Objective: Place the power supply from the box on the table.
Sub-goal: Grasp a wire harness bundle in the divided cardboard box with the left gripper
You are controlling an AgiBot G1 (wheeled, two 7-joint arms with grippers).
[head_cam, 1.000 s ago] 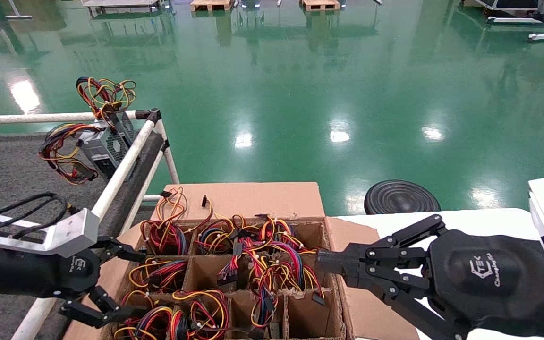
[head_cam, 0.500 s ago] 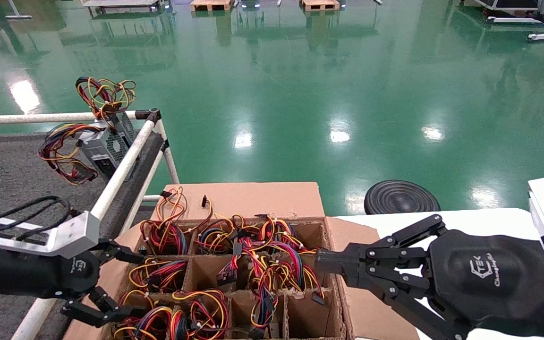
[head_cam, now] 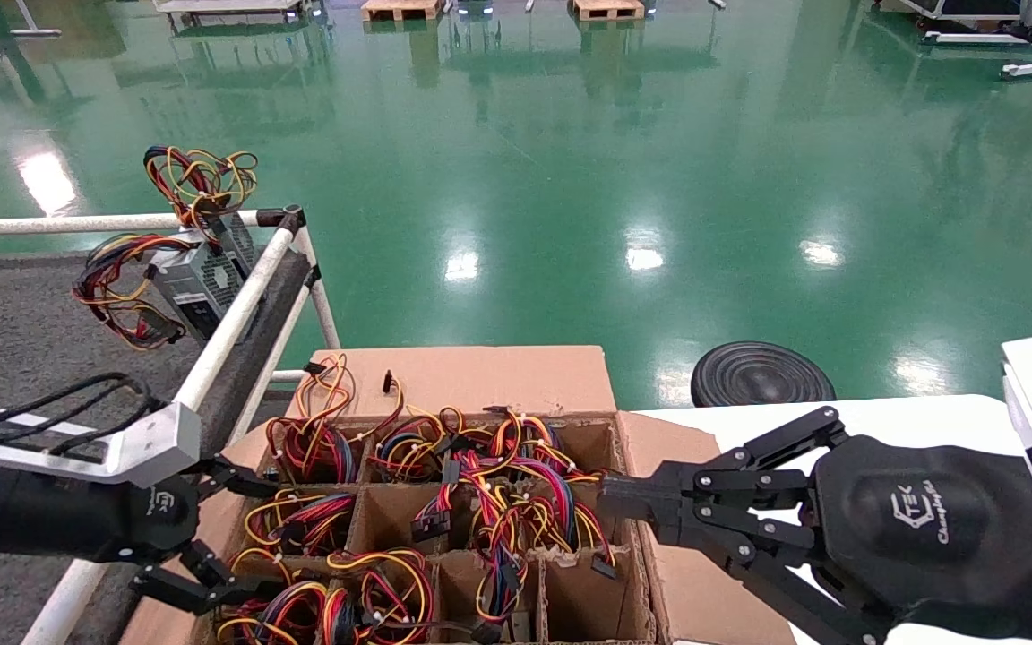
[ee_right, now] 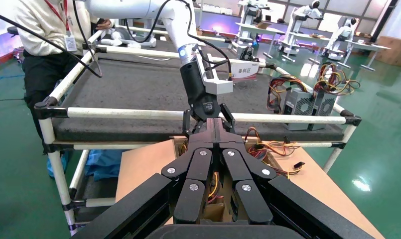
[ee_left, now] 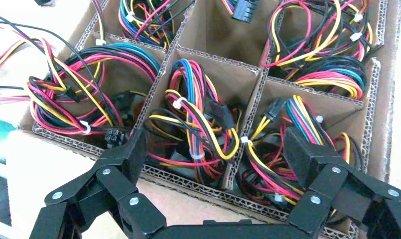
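Power supplies (head_cam: 198,279) stand on the desk (head_cam: 5,331) corner; left wrist view and head view show the spread-open left end effector (ee_left: 215,149), now nearer the box (head_cam: 480,381) cells; right end effector (head_cam: 610,497) closed.

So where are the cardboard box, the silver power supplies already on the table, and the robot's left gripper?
box (head_cam: 480,376), head view, far flap.
power supplies (head_cam: 198,279), head view, vented metal side.
left gripper (ee_left: 213,154), left wrist view, midway between its open fingertips.
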